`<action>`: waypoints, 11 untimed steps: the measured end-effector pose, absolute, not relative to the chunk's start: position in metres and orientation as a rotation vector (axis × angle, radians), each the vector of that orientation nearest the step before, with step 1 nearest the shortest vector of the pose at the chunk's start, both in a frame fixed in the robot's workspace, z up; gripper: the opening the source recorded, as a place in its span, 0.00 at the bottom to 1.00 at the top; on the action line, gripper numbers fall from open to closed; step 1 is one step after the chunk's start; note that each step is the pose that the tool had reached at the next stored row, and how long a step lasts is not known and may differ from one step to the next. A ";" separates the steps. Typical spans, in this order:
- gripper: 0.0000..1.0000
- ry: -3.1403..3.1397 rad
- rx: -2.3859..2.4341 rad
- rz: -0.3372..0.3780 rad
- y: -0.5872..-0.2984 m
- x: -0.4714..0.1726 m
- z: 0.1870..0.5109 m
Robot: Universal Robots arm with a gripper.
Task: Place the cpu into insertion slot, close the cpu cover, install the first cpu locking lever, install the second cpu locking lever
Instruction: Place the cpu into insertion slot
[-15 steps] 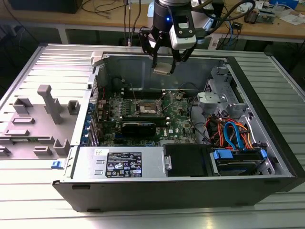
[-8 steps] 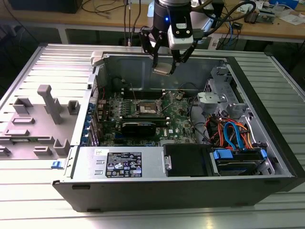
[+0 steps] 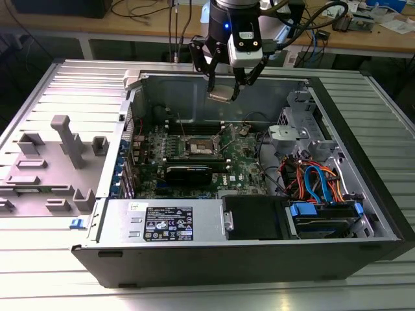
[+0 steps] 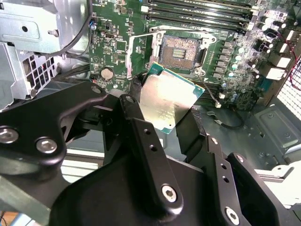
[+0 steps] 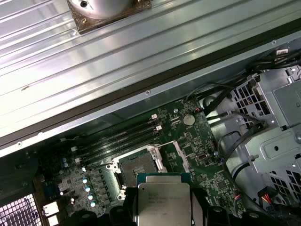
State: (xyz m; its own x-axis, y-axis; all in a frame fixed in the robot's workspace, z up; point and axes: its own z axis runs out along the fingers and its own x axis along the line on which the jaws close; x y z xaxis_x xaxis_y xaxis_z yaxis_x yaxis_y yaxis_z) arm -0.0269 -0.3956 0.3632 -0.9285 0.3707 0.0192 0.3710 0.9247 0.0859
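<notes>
My claw [image 3: 224,91] is closed on the chip [image 4: 167,101], one finger [image 4: 141,136] on each of two opposite edges, silver top facing up. I hang above the open case [image 3: 363,214], high over the green board [image 3: 243,162]. The socket [image 5: 137,167] lies below and a little ahead of the chip, well apart from it. The cover [image 4: 130,56] appears swung open beside the socket, so the opening is bare.

To do this well, I judge the chip must sit level in my grip; in the exterior view it looks slightly tilted. Its edges should square up with the socket's rim before any descent, and the way down should be straight, with no sliding across the contacts.

The chip's underside is hidden from me. Its near edge is cut off in the first wrist view. The socket's fine contacts and any corner mark are too small to tell.
</notes>
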 end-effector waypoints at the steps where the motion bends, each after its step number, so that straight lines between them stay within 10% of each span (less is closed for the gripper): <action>1: 0.54 -3.079 -0.593 -0.138 -0.396 -0.027 0.363; 11: 0.54 -3.059 -0.703 -0.138 -0.396 -0.027 0.363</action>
State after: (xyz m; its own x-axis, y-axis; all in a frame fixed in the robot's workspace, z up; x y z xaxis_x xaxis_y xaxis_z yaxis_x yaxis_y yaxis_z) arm -0.0269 -0.3956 0.3625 -0.9000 0.4355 0.0192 0.4354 0.8961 0.0858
